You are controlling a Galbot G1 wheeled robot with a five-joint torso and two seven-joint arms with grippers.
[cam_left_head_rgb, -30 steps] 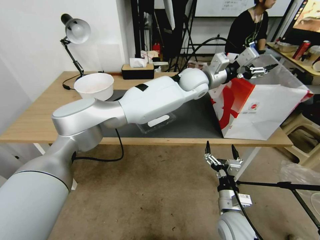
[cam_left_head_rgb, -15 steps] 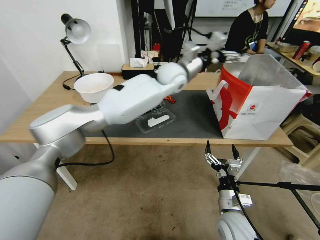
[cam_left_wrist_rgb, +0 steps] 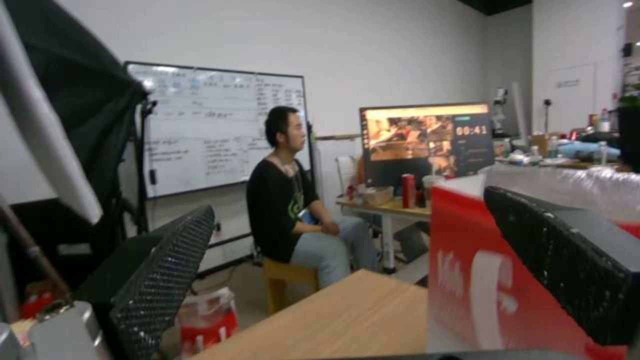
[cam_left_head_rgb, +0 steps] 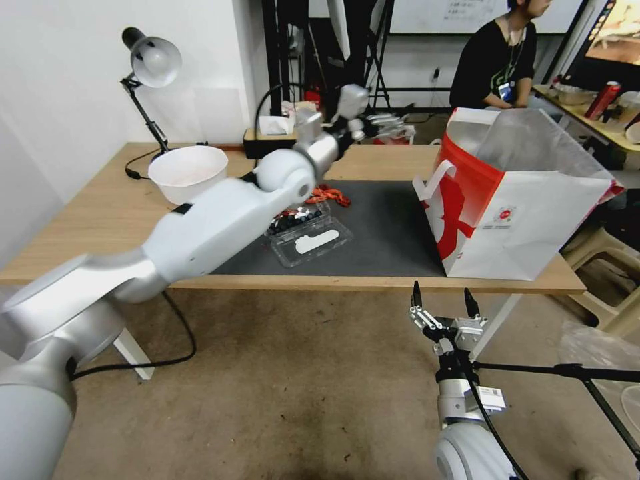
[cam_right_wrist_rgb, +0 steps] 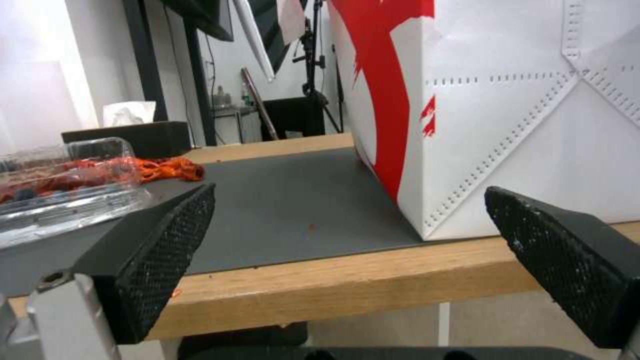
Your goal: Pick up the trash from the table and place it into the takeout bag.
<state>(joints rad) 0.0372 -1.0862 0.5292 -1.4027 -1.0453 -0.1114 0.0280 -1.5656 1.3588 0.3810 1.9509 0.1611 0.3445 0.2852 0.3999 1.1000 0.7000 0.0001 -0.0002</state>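
The red-and-white takeout bag [cam_left_head_rgb: 520, 200] stands open on the right end of the table [cam_left_head_rgb: 80, 227], its foil lining showing. My left gripper [cam_left_head_rgb: 383, 123] hangs open and empty over the table's far edge, left of the bag's mouth. In the left wrist view its fingers [cam_left_wrist_rgb: 167, 270] stand wide apart with the bag [cam_left_wrist_rgb: 480, 280] beside them. A clear clamshell [cam_left_head_rgb: 307, 233] and red scraps [cam_left_head_rgb: 327, 195] lie on the dark mat [cam_left_head_rgb: 380, 227]. A round white bowl [cam_left_head_rgb: 189, 172] sits far left. My right gripper [cam_left_head_rgb: 440, 303] waits open below the table's front edge, facing the bag [cam_right_wrist_rgb: 520, 125] and clamshell [cam_right_wrist_rgb: 60, 180].
A silver desk lamp [cam_left_head_rgb: 150, 63] and a black tissue box [cam_left_head_rgb: 275, 141] stand along the table's back edge. A person sits behind the bag at another desk. A black tripod leg [cam_left_head_rgb: 567, 370] crosses the floor at the right, near a stool [cam_left_head_rgb: 600, 253].
My left arm has swung left from above the bag's mouth to the table's far edge, uncovering the clamshell and red scraps. Its gripper has opened wider. The right arm has not moved.
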